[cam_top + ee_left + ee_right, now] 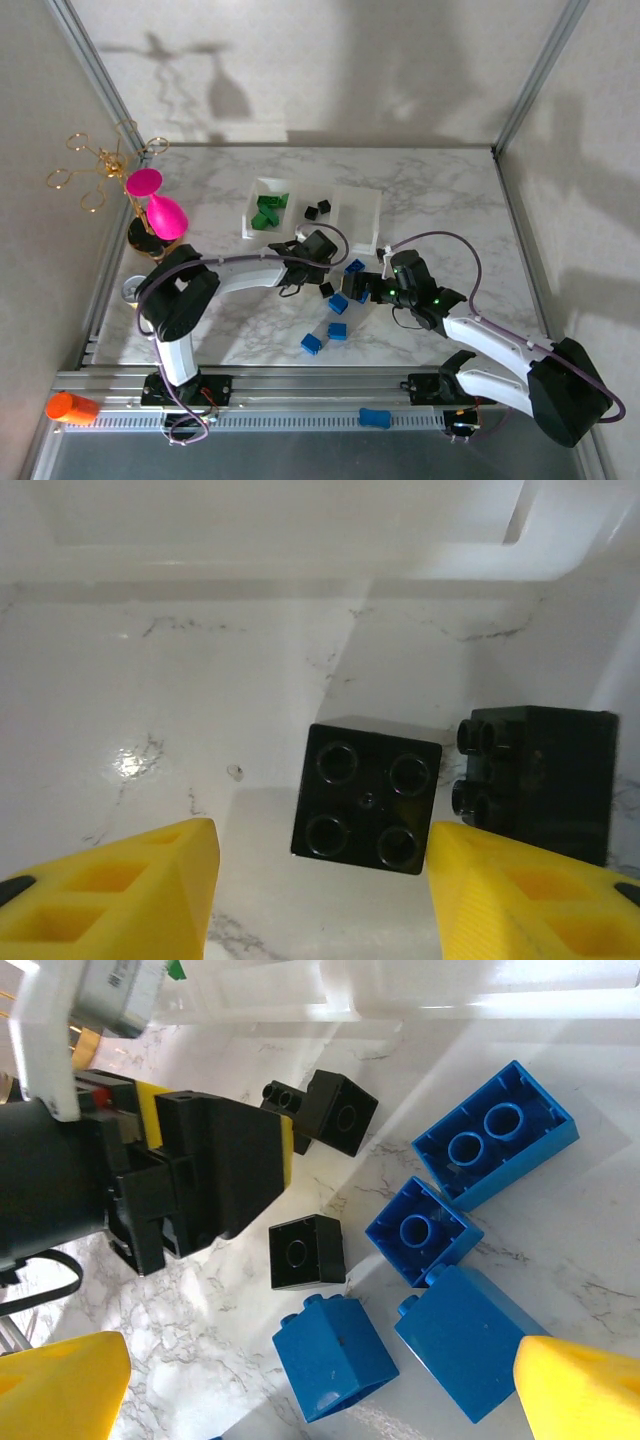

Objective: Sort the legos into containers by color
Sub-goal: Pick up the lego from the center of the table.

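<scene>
tray (377, 215): on counter (450, 190), ahead of both arms
green legos (266, 213): in left compartment
black legos (316, 209): two in middle compartment
left fingers (130, 890): at tray's near wall, part-spread, gripping nothing; black brick (365, 800) between tips, studs up; second black brick (545, 780) just right, on its side
blue legos (338, 303): loose on counter, near tray
right fingers (60, 1390): spread wide, holding nothing, above blue cluster
</scene>
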